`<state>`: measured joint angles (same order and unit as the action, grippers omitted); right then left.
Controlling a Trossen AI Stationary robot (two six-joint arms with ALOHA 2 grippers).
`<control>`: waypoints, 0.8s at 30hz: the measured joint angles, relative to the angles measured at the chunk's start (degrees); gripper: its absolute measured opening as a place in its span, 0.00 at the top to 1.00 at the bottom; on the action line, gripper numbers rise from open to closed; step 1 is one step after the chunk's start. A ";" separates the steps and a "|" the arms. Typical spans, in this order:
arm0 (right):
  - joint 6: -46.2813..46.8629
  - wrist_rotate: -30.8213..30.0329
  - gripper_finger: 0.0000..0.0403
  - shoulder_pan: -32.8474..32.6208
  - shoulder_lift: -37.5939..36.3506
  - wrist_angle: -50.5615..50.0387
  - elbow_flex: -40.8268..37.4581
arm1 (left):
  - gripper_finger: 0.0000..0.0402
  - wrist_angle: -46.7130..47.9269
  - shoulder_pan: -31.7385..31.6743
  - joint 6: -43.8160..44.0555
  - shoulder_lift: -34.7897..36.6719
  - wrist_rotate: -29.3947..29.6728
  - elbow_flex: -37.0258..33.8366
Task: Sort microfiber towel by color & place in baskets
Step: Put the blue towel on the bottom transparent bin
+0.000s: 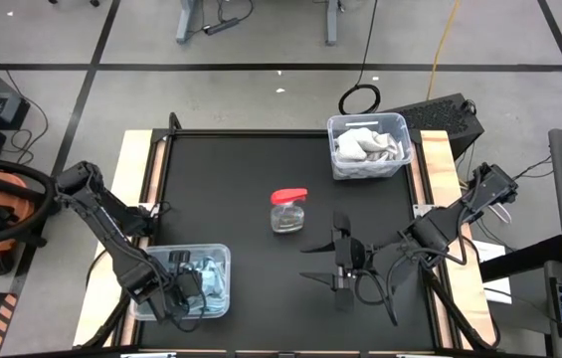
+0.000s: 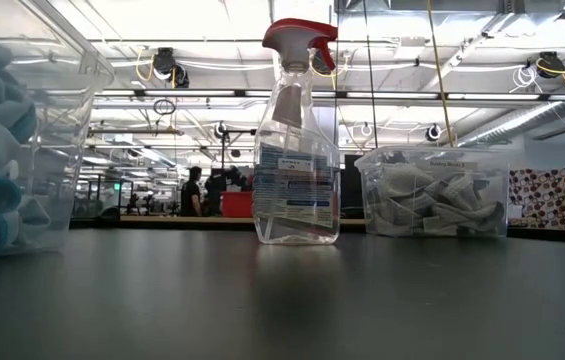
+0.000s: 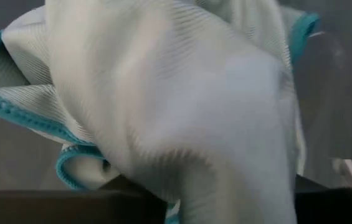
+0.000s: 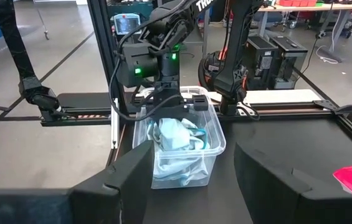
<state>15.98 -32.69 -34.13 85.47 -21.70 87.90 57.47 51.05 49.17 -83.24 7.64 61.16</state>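
The spray bottle (image 2: 297,135) at the table's (image 1: 261,179) centre bears a label whose print cannot be read. The left gripper (image 1: 186,288) is inside the near-left basket (image 1: 216,257) over teal-edged towels (image 3: 163,106); whether its fingers hold one cannot be told. The right gripper (image 1: 340,261) hovers beside the bottle, fingers parted and empty; grey towels (image 1: 365,147) fill the far-right basket (image 1: 400,124).

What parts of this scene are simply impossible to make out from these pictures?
- Left gripper: its tips sink among the towels in the near basket; the left wrist view is filled by a teal-edged towel.
- How many towels lie in either basket: they are bunched, in the far basket too.
- Spray bottle label: too small to read.
- Near basket, low view: cut off by the edge.
- Both arms: absent from the low view.
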 joint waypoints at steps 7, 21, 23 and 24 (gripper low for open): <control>-0.15 -0.02 0.48 -0.02 0.02 -0.01 0.00 | 0.47 0.99 -0.09 -0.57 0.12 2.19 3.91; -0.58 -0.33 0.48 -0.11 -3.74 -0.66 -0.02 | 0.43 10.78 -0.03 -0.65 2.49 2.99 11.63; -0.48 -0.35 0.48 -0.11 -4.46 -0.81 -0.02 | 0.43 12.11 -0.04 -1.63 2.51 2.94 13.11; -0.45 -0.37 0.48 -0.11 -4.79 -0.84 -0.02 | 0.43 12.68 -0.03 -1.78 2.51 2.92 13.83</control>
<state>15.53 -33.06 -34.24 80.69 -22.55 87.88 70.16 51.01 47.39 -80.74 10.56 74.99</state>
